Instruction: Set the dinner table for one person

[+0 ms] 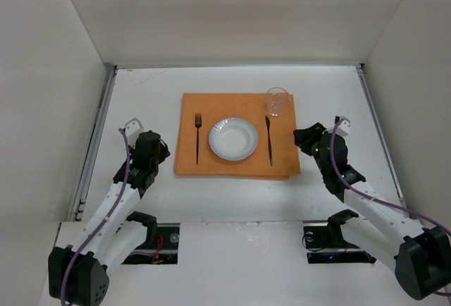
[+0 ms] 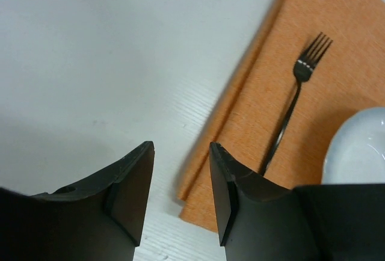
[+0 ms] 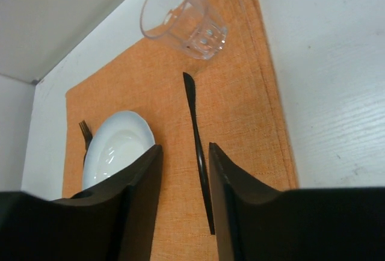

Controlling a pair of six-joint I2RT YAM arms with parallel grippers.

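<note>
On the white dinner table (image 1: 338,87) lies an orange placemat (image 1: 211,112). On it sit a white plate (image 1: 233,139) in the middle, a black fork (image 1: 197,137) to its left, a black knife (image 1: 269,139) to its right and a clear glass (image 1: 277,101) at the back right corner. My left gripper (image 1: 159,145) is open and empty, over bare table just left of the placemat (image 2: 337,50); the fork (image 2: 289,110) lies ahead of it. My right gripper (image 1: 303,139) is open and empty, at the placemat's right edge, raised, with the knife (image 3: 197,135) ahead of it. The plate (image 3: 117,144) and glass (image 3: 180,17) show beyond.
White walls enclose the table on three sides. Grey metal rails (image 1: 95,144) run along its left and right (image 1: 377,126) edges. The arm bases stand at the near edge.
</note>
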